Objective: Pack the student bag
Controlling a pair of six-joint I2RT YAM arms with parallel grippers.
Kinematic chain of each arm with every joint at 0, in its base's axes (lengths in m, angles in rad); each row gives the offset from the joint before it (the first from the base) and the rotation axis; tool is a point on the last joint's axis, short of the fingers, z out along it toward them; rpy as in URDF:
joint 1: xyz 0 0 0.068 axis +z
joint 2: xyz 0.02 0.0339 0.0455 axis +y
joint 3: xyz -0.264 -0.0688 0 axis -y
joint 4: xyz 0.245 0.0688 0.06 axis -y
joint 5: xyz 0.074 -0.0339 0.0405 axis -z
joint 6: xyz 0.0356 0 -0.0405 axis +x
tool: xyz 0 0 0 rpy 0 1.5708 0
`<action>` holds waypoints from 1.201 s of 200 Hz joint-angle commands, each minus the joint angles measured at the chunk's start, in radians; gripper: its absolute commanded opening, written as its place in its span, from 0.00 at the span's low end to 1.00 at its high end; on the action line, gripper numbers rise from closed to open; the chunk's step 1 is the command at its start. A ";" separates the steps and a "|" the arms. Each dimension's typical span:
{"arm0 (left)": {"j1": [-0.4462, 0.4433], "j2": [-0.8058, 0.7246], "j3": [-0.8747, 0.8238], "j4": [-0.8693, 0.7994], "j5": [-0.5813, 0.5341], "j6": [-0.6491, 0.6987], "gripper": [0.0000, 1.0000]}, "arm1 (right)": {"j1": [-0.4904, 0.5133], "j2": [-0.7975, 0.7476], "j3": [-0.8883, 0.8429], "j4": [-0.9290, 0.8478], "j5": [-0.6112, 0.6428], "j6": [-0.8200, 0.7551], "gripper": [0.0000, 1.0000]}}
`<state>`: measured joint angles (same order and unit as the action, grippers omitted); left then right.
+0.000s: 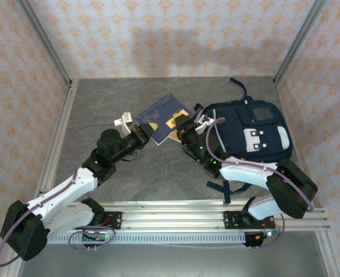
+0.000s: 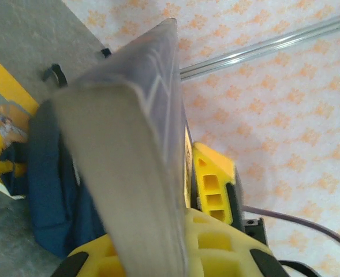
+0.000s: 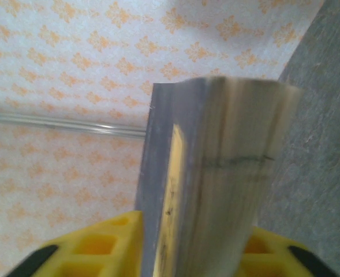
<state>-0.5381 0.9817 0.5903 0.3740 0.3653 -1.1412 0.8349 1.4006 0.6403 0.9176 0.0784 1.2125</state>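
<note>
We find the large navy-blue fabric backpack with white and grey front patches lying flat, front up, on the right half of the grey stone-patterned counter, its dark straps trailing toward the near edge. A thick blue-covered book is raised off the counter between the two arms, just left of the backpack. The left end effector is clamped on its near corner. The right end effector straddles the opposite edge, and we cannot tell whether it grips.
</note>
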 commanded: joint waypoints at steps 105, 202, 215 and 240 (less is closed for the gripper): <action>0.104 -0.155 0.169 -0.587 -0.004 0.338 0.00 | -0.102 -0.186 0.363 -1.316 0.269 -0.771 0.99; 0.110 -0.065 0.257 -0.690 0.077 0.432 0.00 | -0.144 0.146 0.685 -1.650 0.262 -0.884 0.89; 0.112 -0.056 0.253 -0.686 0.086 0.436 0.00 | -0.145 0.178 0.705 -1.640 0.272 -0.839 0.86; 0.112 -0.046 0.246 -0.680 0.100 0.443 0.00 | -0.165 0.220 0.716 -1.608 0.242 -0.803 0.72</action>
<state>-0.4358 0.9321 0.8093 -0.3183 0.4374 -0.7334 0.6872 1.5974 1.3258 -0.6857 0.3550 0.3634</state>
